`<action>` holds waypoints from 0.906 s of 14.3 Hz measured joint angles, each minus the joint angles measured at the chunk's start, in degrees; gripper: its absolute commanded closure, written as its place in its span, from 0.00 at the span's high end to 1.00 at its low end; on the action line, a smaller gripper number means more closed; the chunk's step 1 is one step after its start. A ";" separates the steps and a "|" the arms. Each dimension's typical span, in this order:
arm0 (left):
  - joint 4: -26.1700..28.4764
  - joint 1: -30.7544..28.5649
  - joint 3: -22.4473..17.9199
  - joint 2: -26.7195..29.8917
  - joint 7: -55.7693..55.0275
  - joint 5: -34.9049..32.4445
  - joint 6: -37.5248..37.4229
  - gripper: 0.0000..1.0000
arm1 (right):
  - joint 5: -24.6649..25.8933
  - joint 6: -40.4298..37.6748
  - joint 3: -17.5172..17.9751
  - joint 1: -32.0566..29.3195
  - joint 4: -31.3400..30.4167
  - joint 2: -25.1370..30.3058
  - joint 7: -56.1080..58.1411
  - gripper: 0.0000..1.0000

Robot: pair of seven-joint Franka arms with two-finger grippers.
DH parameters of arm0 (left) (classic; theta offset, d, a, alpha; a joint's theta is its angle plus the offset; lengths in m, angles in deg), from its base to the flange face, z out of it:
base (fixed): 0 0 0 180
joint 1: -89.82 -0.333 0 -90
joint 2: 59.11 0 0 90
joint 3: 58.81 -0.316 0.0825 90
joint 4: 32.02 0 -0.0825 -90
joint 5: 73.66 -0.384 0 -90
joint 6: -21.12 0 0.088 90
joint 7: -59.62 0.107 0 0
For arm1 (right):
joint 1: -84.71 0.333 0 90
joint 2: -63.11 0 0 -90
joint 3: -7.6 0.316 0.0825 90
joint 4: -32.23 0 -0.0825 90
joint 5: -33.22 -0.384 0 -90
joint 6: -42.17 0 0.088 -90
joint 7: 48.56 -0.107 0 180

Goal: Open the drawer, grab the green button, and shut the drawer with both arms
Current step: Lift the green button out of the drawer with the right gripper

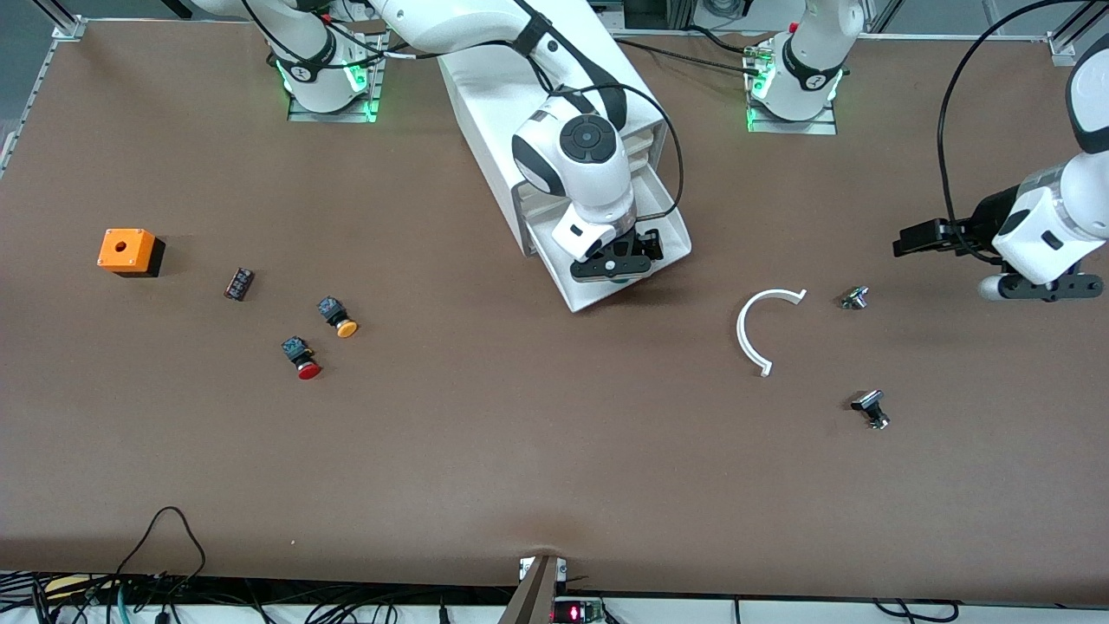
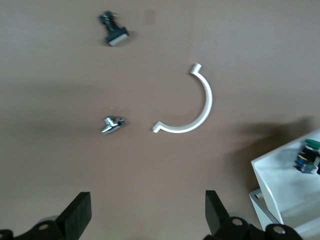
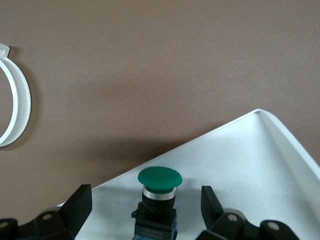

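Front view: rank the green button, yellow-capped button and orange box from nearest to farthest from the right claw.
1. Green button, in the open drawer, between the right claw's open fingers.
2. Yellow-capped button, on the table toward the right arm's end.
3. Orange box, farthest toward that end.

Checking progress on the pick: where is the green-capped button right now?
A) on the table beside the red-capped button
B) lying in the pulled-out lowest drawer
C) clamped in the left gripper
B: the green-capped button lies in the open lowest drawer, between the right gripper's open fingers.
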 measured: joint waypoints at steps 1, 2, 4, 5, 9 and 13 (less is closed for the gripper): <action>-1.12 0.42 -0.33 0.16 -0.51 -1.24 -0.84 1.00 | 0.00 0.03 0.01 0.13 0.02 -0.21 -0.04 0.80; -2.14 0.66 -0.57 0.28 -0.63 -3.03 -1.45 1.00 | 0.00 0.03 0.02 0.21 0.05 -0.44 -0.10 0.74; -3.50 0.76 -1.02 0.33 -0.62 -7.57 -1.70 1.00 | 0.00 0.04 0.02 0.24 0.12 -0.92 -0.10 0.56; -3.85 0.76 -1.38 0.31 -0.60 -8.66 -1.67 1.00 | 0.01 0.04 0.01 0.24 0.12 -1.05 -0.09 0.52; -6.63 1.01 -1.54 0.34 -0.98 -9.08 -3.99 1.00 | 0.02 0.02 0.02 0.25 0.12 -1.56 0.83 0.38; -8.50 1.94 -1.52 0.41 -6.59 -8.32 -5.64 1.00 | 0.41 0.02 0.01 0.26 0.12 -1.81 2.41 0.02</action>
